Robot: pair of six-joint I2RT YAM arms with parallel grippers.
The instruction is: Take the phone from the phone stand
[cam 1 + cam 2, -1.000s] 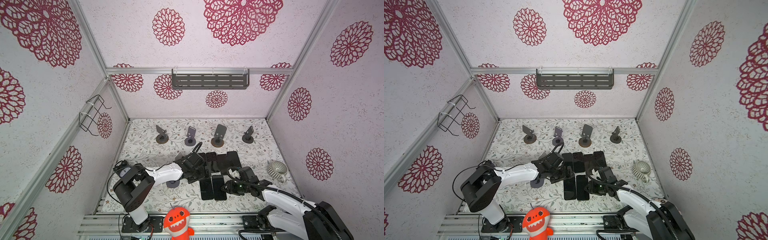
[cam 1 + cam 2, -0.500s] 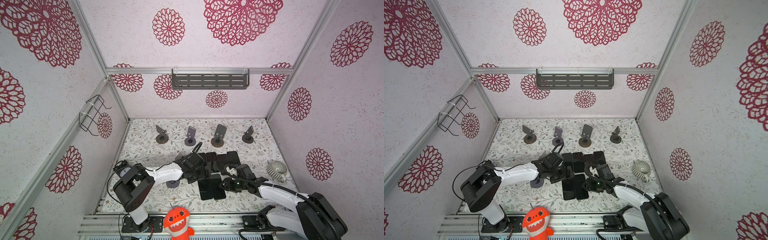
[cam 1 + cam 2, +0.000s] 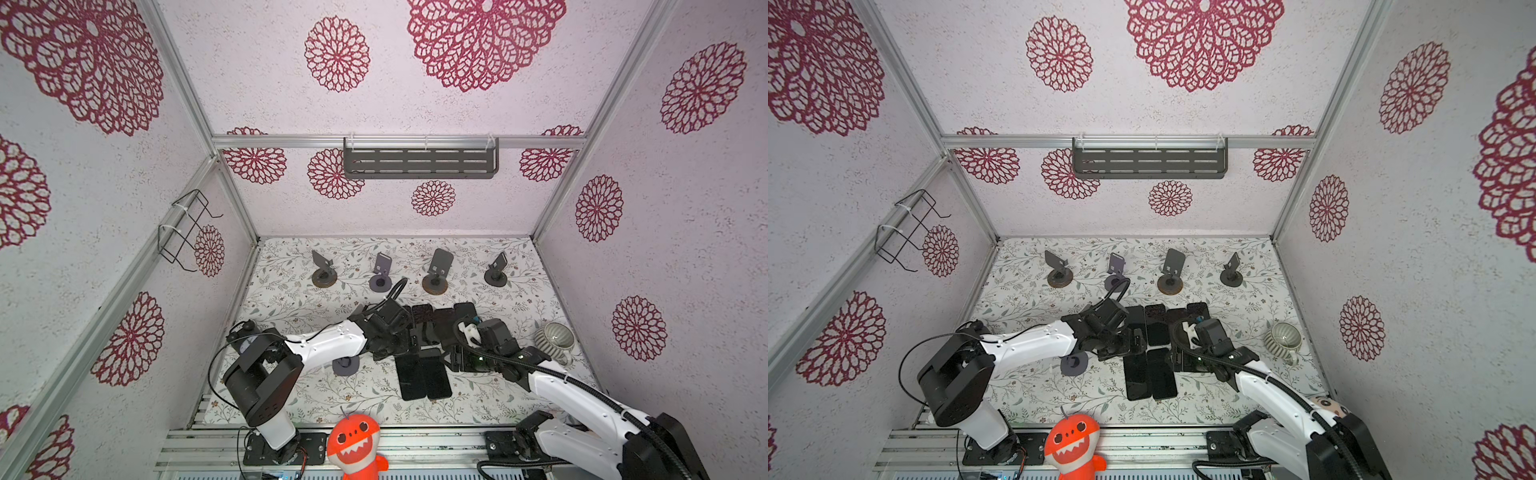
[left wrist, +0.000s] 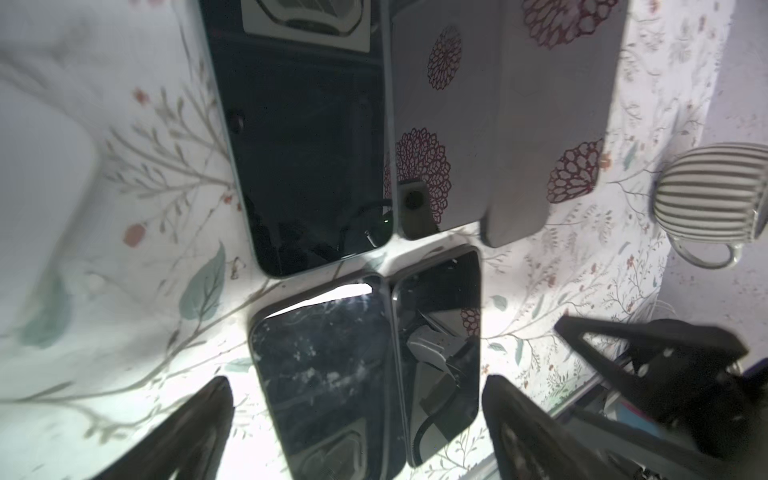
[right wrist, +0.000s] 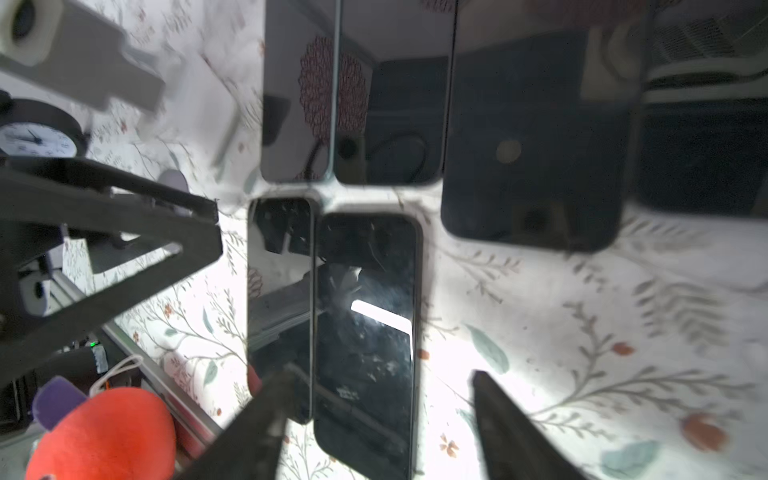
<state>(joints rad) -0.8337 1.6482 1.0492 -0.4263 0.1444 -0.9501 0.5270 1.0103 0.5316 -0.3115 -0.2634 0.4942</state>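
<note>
Floral-papered desk [image 3: 291, 299], row of phone stands [image 3: 323, 270] along its far edge, left gripper [image 4: 357, 386] spread wide over the middle, gripping nothing, phones [image 3: 424, 378] lying flat at the desk's middle, right gripper [image 5: 382, 374] also wide apart and empty, striped cup [image 3: 555, 338] near the right edge.

**A:** What's on your table [image 3: 291, 299]?

**B:** You've got a floral-print top. In both top views, four phone stands [image 3: 435, 274] run in a row across the upper part of it, each upright on a round foot. Below them, mid-frame, dark phones [image 3: 424, 313] lie flat in a cluster.

**A:** And lower down?

**B:** There you'll see two more phones [image 3: 436, 376] side by side, edges touching. A small round grey base [image 3: 345, 365] sits to their left, and a striped cup [image 3: 555, 338] stands at the right edge.
</note>
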